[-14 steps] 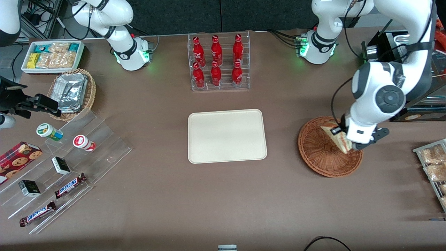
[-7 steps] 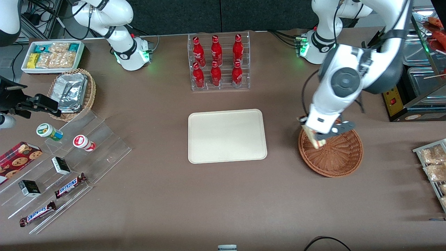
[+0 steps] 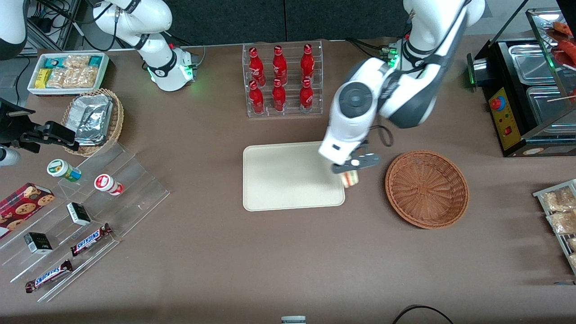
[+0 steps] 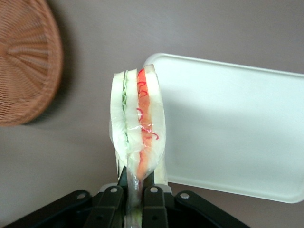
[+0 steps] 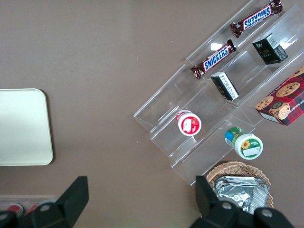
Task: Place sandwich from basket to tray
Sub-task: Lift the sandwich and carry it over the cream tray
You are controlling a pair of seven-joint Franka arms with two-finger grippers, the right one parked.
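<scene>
My gripper [image 3: 349, 173] [image 4: 138, 187] is shut on the sandwich [image 3: 350, 179] [image 4: 138, 121], a plastic-wrapped white-bread wedge with green, red and orange filling, held up in the air. It hangs over the gap between the cream tray [image 3: 288, 180] [image 4: 237, 123] and the reddish-brown wicker basket [image 3: 426, 188] [image 4: 26, 61], right at the tray's edge nearest the basket. The basket holds nothing. The tray [image 5: 21, 126] is bare.
A clear rack of red bottles [image 3: 281, 78] stands farther from the front camera than the tray. Toward the parked arm's end are a tan basket of foil packets [image 3: 92, 119], a white snack bin [image 3: 67, 72] and an acrylic step display [image 3: 85, 216] with snacks. Metal food pans [image 3: 535, 90] stand toward the working arm's end.
The gripper has lifted the sandwich out of the basket and carried it sideways to the tray's near edge. The basket is left with nothing in it.
</scene>
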